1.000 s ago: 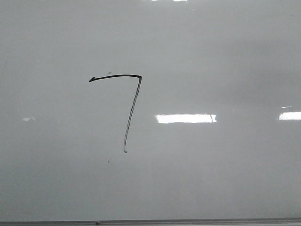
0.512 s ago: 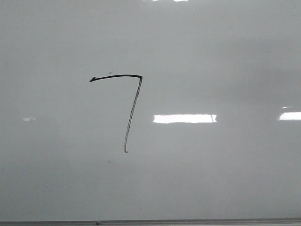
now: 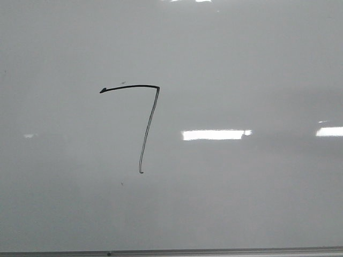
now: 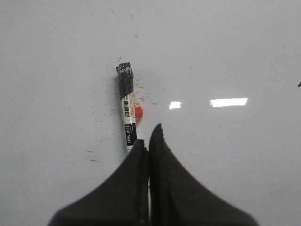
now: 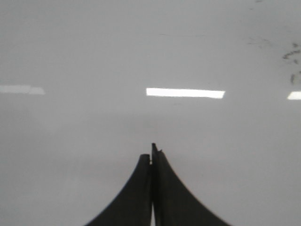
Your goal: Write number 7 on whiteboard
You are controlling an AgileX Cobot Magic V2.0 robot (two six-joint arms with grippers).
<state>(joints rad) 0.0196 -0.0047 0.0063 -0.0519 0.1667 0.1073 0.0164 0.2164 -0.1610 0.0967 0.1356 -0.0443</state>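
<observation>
The number 7 (image 3: 134,86) is drawn in thin black line on the whiteboard (image 3: 241,203), left of centre in the front view. Neither gripper shows in that view. In the left wrist view my left gripper (image 4: 149,136) is shut with nothing between its jaws. A black and white marker (image 4: 127,108) lies flat on the board just beyond and beside its left fingertip (image 4: 138,146), which hides the marker's near end. In the right wrist view my right gripper (image 5: 151,153) is shut and empty over bare board (image 5: 70,141).
A small red spot (image 4: 139,112) sits against the marker's side. Faint dark smudges (image 4: 91,155) mark the board around it, and more show in the right wrist view (image 5: 291,54). The board's thin grey edge (image 3: 214,251) runs along the bottom of the front view.
The 7 sits a few pixels further left in the front view and the light reflections have shifted slightly. My right gripper has moved lower and sideways.
</observation>
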